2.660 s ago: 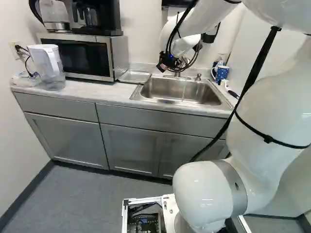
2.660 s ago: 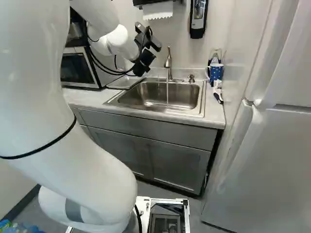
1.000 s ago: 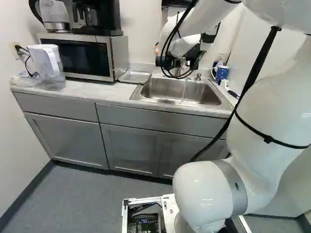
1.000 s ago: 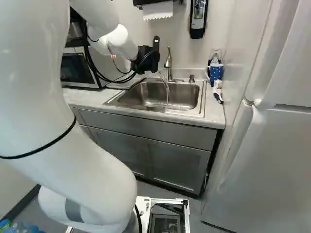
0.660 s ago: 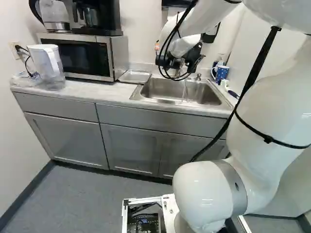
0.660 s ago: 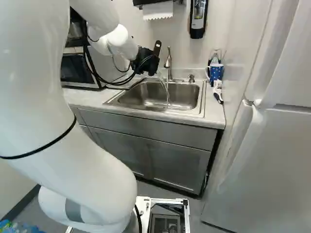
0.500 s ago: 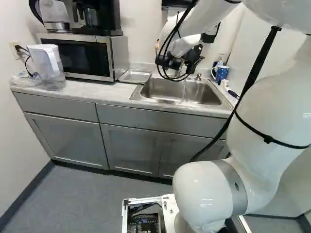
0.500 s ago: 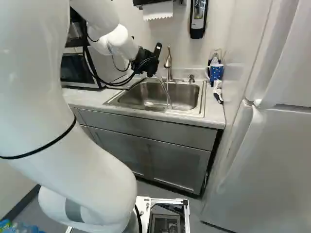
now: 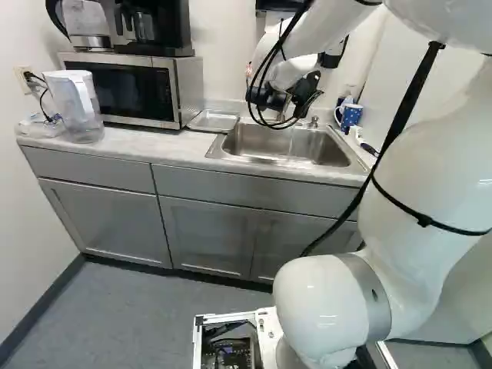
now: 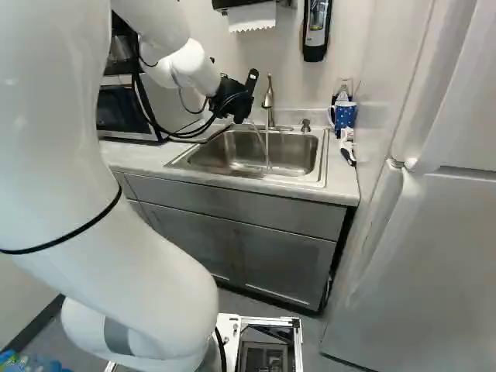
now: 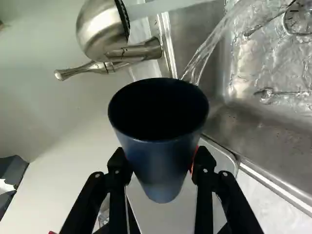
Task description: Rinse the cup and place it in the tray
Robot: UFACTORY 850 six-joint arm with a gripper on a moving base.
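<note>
Turned since earlier, the gripper [image 10: 235,101] pinches the blue cup [image 11: 161,163], whose inside is too dark to make out.

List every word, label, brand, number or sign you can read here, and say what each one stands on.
No text can be read for certain.
Microwave: any print on its front is too small to read.
Wall dispenser: its markings are too small to read.
Dark blue cup: no lettering on the side that shows.
</note>
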